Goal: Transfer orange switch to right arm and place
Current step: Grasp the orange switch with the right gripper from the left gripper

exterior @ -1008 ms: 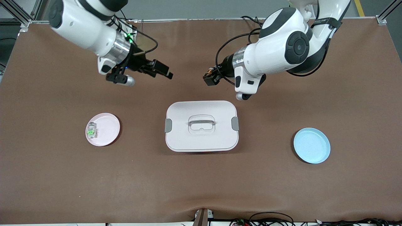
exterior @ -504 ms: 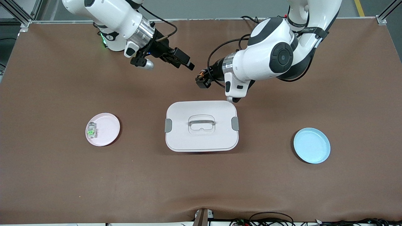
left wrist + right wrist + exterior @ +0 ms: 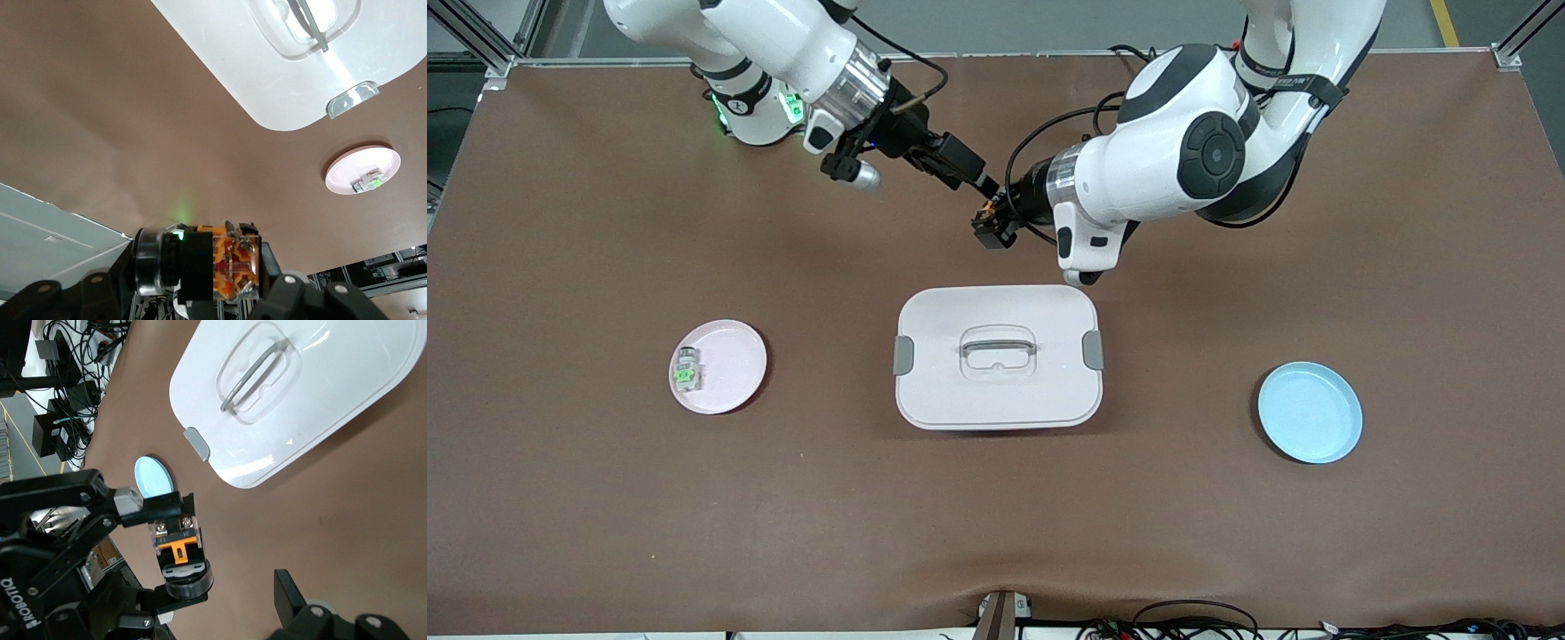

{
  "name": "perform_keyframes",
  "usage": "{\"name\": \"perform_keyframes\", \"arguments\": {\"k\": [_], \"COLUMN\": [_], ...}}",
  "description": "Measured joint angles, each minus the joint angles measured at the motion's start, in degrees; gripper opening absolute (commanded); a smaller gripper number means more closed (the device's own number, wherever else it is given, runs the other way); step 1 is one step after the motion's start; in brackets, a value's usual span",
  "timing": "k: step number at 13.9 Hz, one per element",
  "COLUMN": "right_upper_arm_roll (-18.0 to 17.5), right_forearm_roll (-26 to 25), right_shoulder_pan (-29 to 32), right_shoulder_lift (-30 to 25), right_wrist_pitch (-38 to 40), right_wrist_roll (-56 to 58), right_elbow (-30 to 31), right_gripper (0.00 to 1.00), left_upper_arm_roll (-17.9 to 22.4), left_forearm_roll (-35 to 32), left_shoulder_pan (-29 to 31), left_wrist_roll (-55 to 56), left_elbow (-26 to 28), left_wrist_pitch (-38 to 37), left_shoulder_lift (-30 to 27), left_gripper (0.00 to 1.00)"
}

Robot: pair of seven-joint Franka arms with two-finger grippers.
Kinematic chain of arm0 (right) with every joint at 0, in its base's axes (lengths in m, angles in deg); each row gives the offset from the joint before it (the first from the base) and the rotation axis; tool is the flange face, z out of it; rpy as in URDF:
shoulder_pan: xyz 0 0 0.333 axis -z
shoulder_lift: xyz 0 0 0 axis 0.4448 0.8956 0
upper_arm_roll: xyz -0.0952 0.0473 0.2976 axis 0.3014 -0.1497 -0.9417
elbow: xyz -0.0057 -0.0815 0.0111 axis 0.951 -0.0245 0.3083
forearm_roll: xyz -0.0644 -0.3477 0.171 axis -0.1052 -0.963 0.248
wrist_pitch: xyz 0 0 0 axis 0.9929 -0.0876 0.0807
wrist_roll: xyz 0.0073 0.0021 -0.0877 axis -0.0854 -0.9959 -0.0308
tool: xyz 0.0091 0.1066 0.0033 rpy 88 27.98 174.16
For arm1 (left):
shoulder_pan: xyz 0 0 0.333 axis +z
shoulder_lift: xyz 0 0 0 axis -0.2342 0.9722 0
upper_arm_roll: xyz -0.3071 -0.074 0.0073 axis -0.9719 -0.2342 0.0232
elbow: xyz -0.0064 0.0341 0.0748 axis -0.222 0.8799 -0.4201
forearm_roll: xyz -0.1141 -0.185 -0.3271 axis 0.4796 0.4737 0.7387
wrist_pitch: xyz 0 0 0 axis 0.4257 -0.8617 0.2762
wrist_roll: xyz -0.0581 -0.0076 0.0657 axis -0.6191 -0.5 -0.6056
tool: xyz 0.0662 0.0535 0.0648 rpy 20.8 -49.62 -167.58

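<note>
The left gripper (image 3: 989,224) pinches the small black blocky orange switch (image 3: 991,216) with a round dark collar (image 3: 188,577), held in the air over the brown cloth table (image 3: 605,498), farther from the front camera than the smooth white rounded-rectangle plastic lid (image 3: 997,356) with grey clips. The switch's long axis runs across the left gripper's fingers. The right gripper (image 3: 985,182), fingers spread, sits just beside the switch; whether it touches is unclear.
</note>
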Motion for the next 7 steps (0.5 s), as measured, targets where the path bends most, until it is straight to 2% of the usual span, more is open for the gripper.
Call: {"name": "perform_keyframes", "arguments": {"k": [7], "right_upper_arm_roll": [0.0], "right_forearm_roll": [0.0], "right_shoulder_pan": [-2.9], "right_shoulder_lift": [4.4], "right_wrist_pitch": [-4.5], "right_wrist_roll": [-1.4], "right_elbow": [-0.4], "right_gripper": [1.00], "left_upper_arm_roll": [0.0], "left_forearm_roll": [0.0], "left_shoulder_pan": [-0.2], "left_wrist_roll": [0.3], "left_elbow": [0.0], "left_wrist_pitch": [0.9], "left_shoulder_lift": [0.6], "left_gripper": [0.00]}}
